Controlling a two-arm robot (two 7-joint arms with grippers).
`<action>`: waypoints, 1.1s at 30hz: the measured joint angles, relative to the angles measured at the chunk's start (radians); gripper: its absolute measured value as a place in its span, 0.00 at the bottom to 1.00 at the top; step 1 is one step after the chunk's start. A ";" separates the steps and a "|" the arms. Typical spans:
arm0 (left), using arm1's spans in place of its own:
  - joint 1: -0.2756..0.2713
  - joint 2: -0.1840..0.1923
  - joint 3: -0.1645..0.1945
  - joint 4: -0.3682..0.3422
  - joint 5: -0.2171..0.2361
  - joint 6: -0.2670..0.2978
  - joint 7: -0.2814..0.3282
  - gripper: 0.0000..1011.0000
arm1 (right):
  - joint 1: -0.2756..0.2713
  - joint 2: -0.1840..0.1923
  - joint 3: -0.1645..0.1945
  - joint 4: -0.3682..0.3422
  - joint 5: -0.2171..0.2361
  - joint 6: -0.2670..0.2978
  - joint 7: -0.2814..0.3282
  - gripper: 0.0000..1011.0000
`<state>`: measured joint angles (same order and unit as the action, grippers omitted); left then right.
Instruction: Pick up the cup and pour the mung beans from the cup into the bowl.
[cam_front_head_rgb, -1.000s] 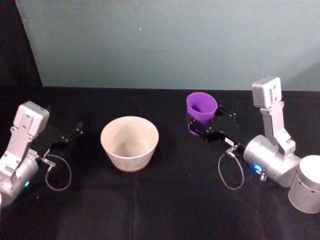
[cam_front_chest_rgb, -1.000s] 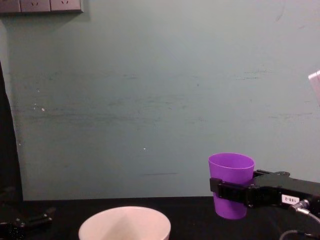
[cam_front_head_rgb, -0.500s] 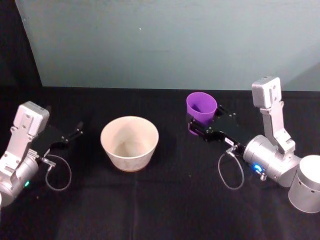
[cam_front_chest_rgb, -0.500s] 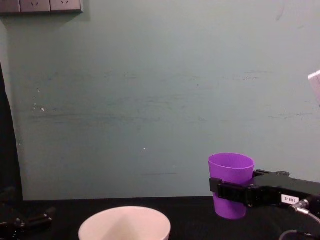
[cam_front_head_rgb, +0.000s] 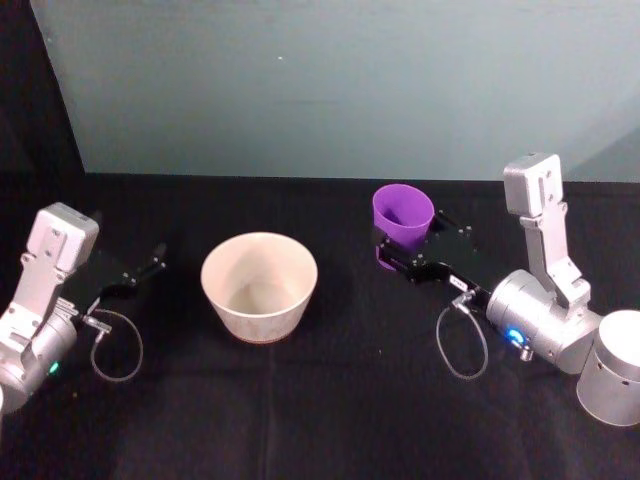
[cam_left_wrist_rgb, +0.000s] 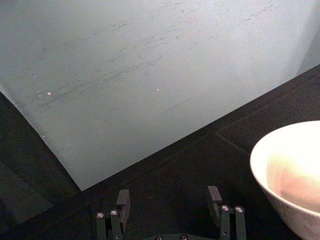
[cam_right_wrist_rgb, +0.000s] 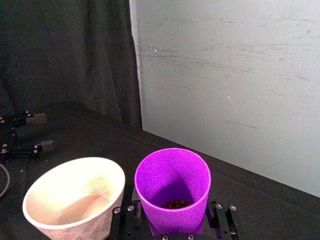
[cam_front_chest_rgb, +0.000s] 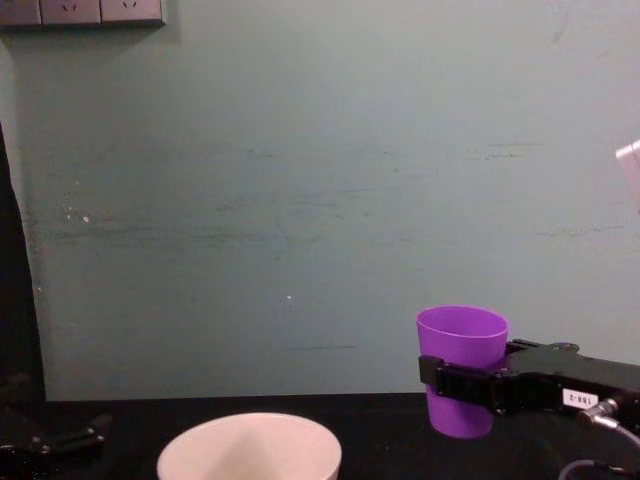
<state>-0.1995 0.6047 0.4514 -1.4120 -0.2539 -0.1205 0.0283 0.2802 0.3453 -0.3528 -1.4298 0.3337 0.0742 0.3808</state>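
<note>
The right pincer (cam_front_head_rgb: 402, 255) is clenched around the purple cup (cam_front_head_rgb: 403, 213), with one finger on each side of its lower half. The cup is upright, to the right of the white bowl (cam_front_head_rgb: 259, 312) and apart from it. The right wrist view shows a small heap of mung beans (cam_right_wrist_rgb: 175, 204) at the bottom of the cup. The base of the cup is well above the black tabletop (cam_front_head_rgb: 330, 400).

The left pincer (cam_front_head_rgb: 155, 260) rests on the left side of the bowl, released and empty.

In my judgement the step in hand is the pick-up. The next move calls for carrying the cup left over the bowl and tilting it only when its mouth is above the rim.
</note>
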 joint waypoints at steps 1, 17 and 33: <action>0.000 0.000 0.000 0.000 0.000 0.000 0.000 1.00 | 0.000 0.000 0.000 0.000 0.000 0.000 0.000 0.72; 0.000 0.000 0.000 0.000 0.000 0.000 0.000 1.00 | 0.000 0.000 0.000 0.000 0.000 0.000 0.000 0.72; 0.000 0.000 0.000 0.000 0.000 0.000 0.000 1.00 | 0.000 0.000 0.000 0.000 0.000 0.000 0.000 0.72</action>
<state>-0.1995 0.6047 0.4514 -1.4120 -0.2539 -0.1205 0.0283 0.2801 0.3453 -0.3528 -1.4299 0.3337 0.0742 0.3811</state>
